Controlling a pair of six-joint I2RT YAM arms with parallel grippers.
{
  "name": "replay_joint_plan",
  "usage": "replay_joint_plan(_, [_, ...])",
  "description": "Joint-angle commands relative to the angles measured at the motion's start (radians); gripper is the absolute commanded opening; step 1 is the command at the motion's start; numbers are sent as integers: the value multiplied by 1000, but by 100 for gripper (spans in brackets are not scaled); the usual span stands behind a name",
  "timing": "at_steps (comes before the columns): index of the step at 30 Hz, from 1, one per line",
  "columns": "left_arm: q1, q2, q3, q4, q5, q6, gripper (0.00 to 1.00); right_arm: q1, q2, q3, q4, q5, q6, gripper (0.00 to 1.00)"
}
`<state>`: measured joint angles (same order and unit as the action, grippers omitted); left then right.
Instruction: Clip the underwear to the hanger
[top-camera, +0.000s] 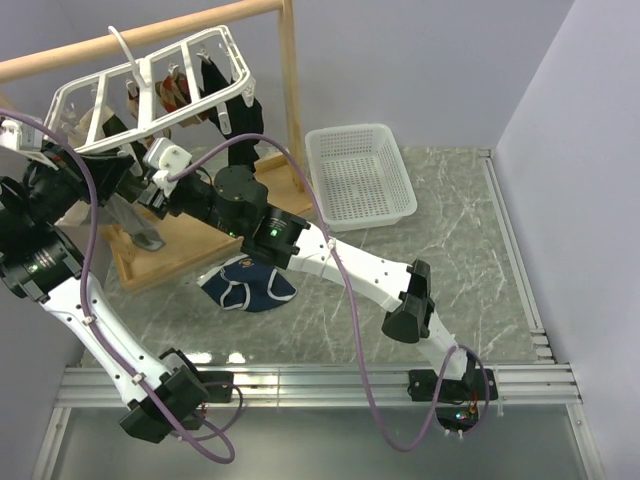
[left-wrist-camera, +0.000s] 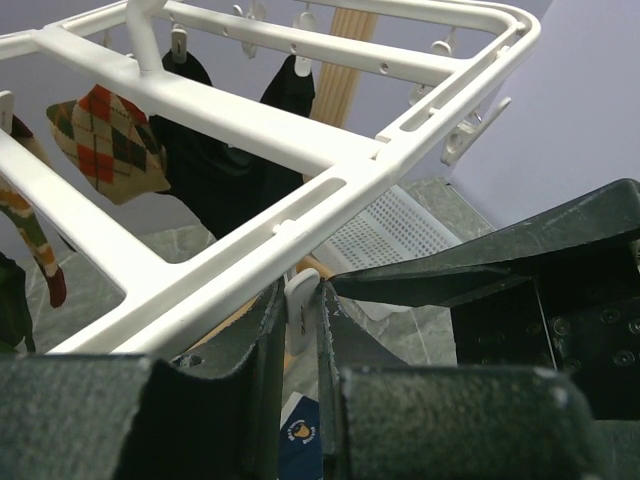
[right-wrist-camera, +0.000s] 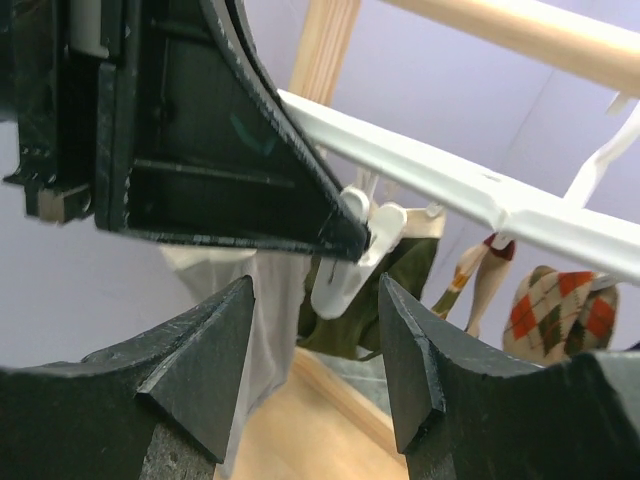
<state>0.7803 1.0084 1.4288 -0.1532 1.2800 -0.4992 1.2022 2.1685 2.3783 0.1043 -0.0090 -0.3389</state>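
Clip (left-wrist-camera: 301, 296) pinched by left end effector (left-wrist-camera: 298, 310); right end effector (right-wrist-camera: 315, 295) open.

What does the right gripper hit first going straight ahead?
Most likely the small white plastic clip dangling from the white plastic grid hanger, centred between the right gripper's open jaws. The left gripper pinches that same clip, so its black fingertip may be met too; depth unclear.

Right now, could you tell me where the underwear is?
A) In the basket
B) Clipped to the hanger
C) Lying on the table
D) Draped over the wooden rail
C: the underwear lies on the table, partly under the right arm and apart from the basket.
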Motion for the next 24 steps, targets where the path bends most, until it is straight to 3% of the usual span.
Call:
replay_joint_plan(1, [-15,-19,-1,-29,-25,25,0,-1,31,59,28,60,-46,60])
replay_joint_plan(8, [-41,-37,-8,-48,-33,30,0,0,56,79,25,96,-83,58])
replay_joint_plan(20, [-59,-57,-19,-144,-67,96,0,2,48,96,57,118,-91,44])
replay_joint_plan(23, [-65,-65,-37,-125,-59,77,0,0,53,101,54,113,-89,35])
replay_joint_plan(24, [-67,-65,-39,-121,-54,76,0,-1,53,101,51,109,-86,25])
